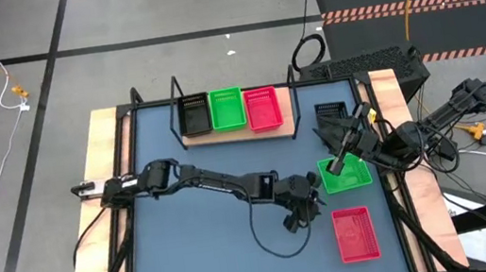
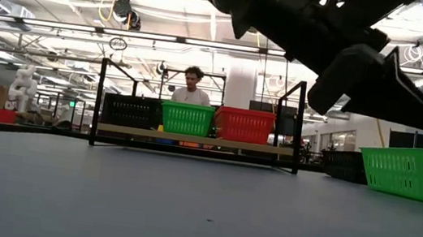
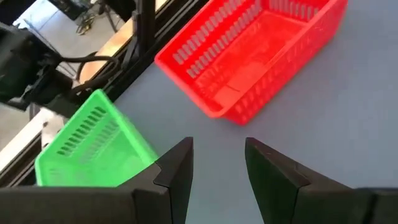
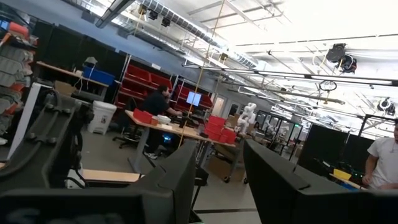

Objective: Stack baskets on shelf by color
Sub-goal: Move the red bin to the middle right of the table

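The blue-grey table [image 1: 203, 256] carries the wooden shelf [image 1: 284, 125] at its far edge, with a black basket [image 1: 193, 115], a green basket [image 1: 227, 109] and a red basket [image 1: 262, 108] side by side on it. Right of the shelf sit another black basket [image 1: 331, 112], a green one [image 1: 346, 176] and, nearest, a red one [image 1: 355, 233]. The left gripper [image 3: 216, 163] hovers partly open and empty near that red one. The right gripper [image 4: 217, 168], open and empty, points out over the loose green basket toward the room, where a person [image 2: 192, 85] stands behind the shelf.

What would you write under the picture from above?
Black, green and red baskets sit on the shelf; the left tool hangs open between a loose green basket and red basket.
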You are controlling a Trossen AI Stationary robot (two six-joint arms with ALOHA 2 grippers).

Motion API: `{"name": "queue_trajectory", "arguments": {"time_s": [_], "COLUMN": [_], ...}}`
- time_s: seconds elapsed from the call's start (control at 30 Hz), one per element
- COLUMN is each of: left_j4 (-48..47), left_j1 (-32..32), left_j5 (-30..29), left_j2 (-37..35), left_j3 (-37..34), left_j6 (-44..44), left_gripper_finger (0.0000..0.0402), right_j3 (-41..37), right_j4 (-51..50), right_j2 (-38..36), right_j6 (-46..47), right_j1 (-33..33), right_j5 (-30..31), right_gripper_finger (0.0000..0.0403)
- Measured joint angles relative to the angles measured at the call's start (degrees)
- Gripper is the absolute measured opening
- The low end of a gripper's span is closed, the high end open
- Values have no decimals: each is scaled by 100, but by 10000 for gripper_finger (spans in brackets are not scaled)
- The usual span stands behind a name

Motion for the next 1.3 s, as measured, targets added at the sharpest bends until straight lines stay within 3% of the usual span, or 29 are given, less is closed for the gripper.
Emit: {"name": "queue_trajectory", "arguments": {"time_s": [0.47, 0.6, 0.77, 0.9, 1.13, 1.3], "left_j4": [-79, 306, 1074, 979, 780, 1582], "left_j1": [-255, -301, -308, -249, -338, -330], "left_j5": [102, 125, 992, 1512, 1596, 1451], "left_j2": [0, 0, 91, 270, 256, 277], "left_j3": [-1, -2, 7, -3, -5, 0], "left_j6": [125, 107, -366, 316, 1056, 180], "left_gripper_finger": [147, 147, 147, 147, 147, 147], "right_j3": [0, 0, 0, 0, -1, -2], "right_j4": [-299, -371, -499, -519, -649, -717], "right_j2": [26, 24, 24, 23, 24, 26], "right_j6": [816, 952, 1055, 1221, 1781, 2022], "right_j1": [0, 0, 0, 0, 89, 194], "right_j5": [-17, -17, -17, -17, -33, -33], "right_gripper_finger": [130, 130, 130, 130, 130, 130]}}
